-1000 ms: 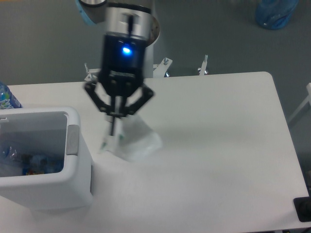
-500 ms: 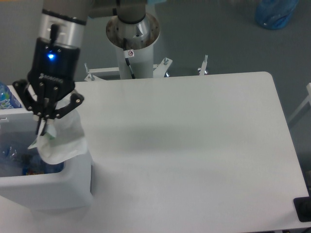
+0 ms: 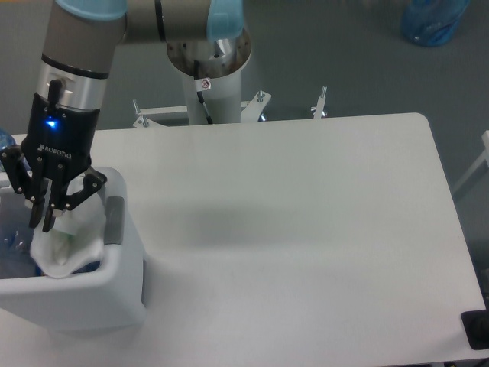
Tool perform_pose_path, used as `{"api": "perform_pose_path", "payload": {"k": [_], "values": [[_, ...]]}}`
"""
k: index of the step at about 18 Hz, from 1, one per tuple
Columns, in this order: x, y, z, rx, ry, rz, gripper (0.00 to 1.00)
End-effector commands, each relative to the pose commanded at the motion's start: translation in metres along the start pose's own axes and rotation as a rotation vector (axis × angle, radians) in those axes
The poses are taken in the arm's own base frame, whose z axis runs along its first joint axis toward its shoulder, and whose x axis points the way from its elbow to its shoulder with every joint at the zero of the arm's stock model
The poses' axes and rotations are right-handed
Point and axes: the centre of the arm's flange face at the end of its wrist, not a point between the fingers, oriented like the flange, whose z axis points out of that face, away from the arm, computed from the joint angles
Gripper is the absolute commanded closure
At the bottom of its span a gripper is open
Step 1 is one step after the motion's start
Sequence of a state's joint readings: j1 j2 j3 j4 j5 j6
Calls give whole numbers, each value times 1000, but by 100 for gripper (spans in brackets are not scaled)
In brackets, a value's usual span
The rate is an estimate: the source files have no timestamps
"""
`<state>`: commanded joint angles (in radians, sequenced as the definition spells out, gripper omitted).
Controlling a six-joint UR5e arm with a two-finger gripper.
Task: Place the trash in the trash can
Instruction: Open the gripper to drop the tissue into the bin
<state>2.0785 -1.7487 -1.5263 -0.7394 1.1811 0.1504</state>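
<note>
Crumpled white tissue, judged light, soft and best pinched at its top fold, drops inside the trash can opening, gripper fingers just opened from its upper edge.

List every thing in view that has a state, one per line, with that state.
Black two-finger gripper: slightly open, above the bin's opening.
Crumpled white paper tissue: just released, dropping into the bin.
White boxy plastic trash can: upright, open at the top, a bottle partly visible inside.
White table: bearing the bin.
Blue plastic bag: on the floor beyond the table.
</note>
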Motion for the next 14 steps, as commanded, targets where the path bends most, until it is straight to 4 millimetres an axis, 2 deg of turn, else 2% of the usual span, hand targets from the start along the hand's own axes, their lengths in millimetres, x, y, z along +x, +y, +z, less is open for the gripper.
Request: {"api": "perform_pose_path", "payload": {"k": [5, 7, 10, 12, 14], "values": [[1, -4, -9, 16, -6, 6, 0], [-13, -7, -11, 22, -23, 1, 0], [-53, -9, -21, 35, -71, -43, 0], [-94, -8, -30, 44, -116, -80, 0], [-123, -5, -39, 45, -150, -81, 0]]}}
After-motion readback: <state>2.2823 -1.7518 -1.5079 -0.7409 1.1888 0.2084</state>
